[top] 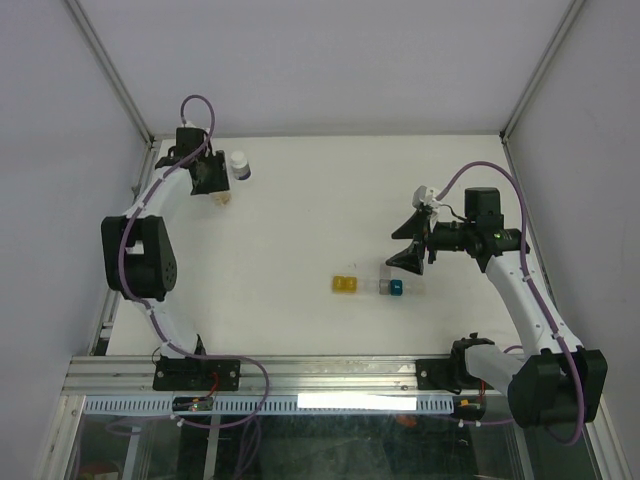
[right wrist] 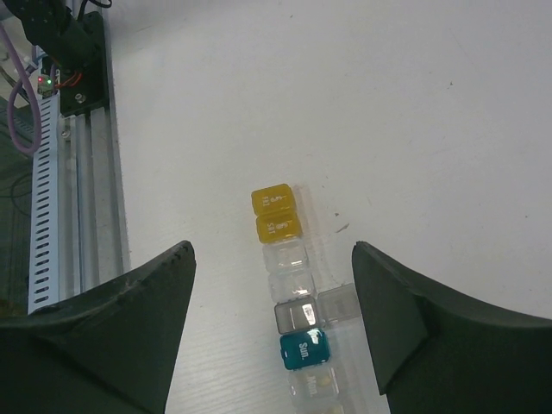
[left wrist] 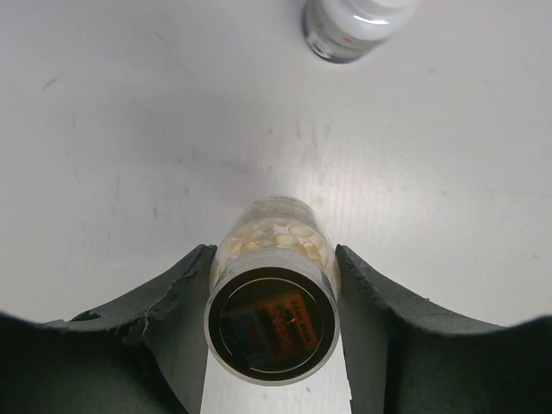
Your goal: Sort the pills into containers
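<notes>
On the white table, the left gripper at far left is clamped on a small round vial of pale pills, plain only in its wrist view, beside a white plastic bottle with a dark band. Right of centre, two yellow translucent square pill compartments and a teal translucent square compartment share a row with clear cells the overhead barely shows. The right gripper hangs over them, jaws wide apart, the row's end cut off.
</notes>
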Robot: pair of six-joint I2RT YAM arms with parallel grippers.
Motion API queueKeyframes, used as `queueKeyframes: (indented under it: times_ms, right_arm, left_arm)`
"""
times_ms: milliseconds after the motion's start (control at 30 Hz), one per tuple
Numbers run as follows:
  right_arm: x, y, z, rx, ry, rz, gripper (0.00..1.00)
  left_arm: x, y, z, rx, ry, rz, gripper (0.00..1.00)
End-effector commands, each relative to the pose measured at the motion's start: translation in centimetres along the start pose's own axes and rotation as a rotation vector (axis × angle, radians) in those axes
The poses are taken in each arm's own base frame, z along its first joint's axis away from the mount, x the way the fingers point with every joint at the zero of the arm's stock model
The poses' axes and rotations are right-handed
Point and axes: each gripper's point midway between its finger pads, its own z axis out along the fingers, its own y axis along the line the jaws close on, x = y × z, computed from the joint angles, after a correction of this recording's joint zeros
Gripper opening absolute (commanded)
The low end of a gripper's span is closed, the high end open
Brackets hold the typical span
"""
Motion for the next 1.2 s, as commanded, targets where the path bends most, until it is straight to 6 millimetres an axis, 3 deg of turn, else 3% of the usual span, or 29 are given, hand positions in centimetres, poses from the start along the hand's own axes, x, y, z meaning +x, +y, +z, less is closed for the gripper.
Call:
queueKeyframes:
  times_ms: [0,167,333,500,867,1167]
  right_arm:
    - [-1.5,0.8,-0.3,-0.024,-0.051,-0.052,0.77]
    - [-1.5,0.8,-0.3,-0.020,-0.053,-0.065,0.76]
    - [-1.4,0.7,-0.4,-0.017,-0.054,-0.070,0.77]
    - [-1.5,0.1,-0.7,0.007,-0.054,-0.066,0.77]
    - [-1.5,-1.8,-1.9,0.106,-0.062,-0.037,0.77]
    - [-1.4,-2.3,-2.3,0.126,-0.075,-0.018,0.77]
  left_arm:
    - [-1.4,-6.9,-6.6,0.207,-0.113,0.000,0.03]
    - [1.6,-15.6,-10.5,0.414,-0.106,0.117,0.02]
    - [5.9,-23.9,-13.2,0.569,-0.072,0.254,0.01]
    - [9.7,-29.4,-14.1,0.576,-0.075,0.373,0.01]
    - [12.2,-33.5,-11.2,0.465,-0.103,0.357,0.02]
    - [14.3,-34.6,-9.4,0.431,-0.076,0.386,0.07]
